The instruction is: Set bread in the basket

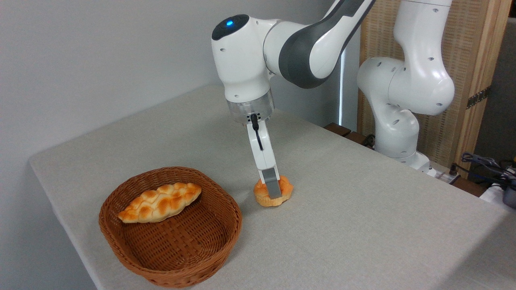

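The gripper point(273, 189) was down on the bun point(273, 196), which sat on the table point(363, 225) just right of the basket point(169, 257); its near finger crossed the bun's front, but the far finger was hidden, so the jaws' closure could not be told. A shallow pinch on the soft, knobbly top risked slipping on the lift. A low carry could clip the rim or land on the braided loaf point(160, 202) inside.

No legible text or labels anywhere
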Available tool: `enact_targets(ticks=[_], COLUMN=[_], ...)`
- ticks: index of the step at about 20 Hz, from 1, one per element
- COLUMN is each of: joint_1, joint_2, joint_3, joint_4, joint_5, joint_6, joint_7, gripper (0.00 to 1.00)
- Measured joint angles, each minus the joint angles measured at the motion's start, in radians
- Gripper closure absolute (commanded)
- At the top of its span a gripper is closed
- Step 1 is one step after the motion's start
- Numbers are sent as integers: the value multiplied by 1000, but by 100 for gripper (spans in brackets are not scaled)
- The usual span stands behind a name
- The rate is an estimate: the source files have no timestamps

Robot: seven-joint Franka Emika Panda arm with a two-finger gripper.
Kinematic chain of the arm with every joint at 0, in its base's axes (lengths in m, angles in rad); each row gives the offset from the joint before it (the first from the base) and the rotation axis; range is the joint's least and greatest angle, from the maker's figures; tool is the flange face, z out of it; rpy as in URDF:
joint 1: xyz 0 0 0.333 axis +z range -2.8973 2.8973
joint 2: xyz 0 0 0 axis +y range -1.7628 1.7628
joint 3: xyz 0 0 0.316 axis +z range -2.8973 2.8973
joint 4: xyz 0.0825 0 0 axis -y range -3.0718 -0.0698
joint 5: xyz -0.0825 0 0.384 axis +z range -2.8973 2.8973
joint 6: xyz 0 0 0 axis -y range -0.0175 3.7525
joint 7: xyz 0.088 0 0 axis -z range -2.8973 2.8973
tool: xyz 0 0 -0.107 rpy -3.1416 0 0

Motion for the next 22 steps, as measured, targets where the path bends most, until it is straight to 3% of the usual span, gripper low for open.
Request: enact_targets(ticks=[22], joint_1=[0], joint_2=[-1], joint_3=[7], joint_4=[157], joint_5=[-9], joint_6=[-128], joint_7=[1], gripper=[61])
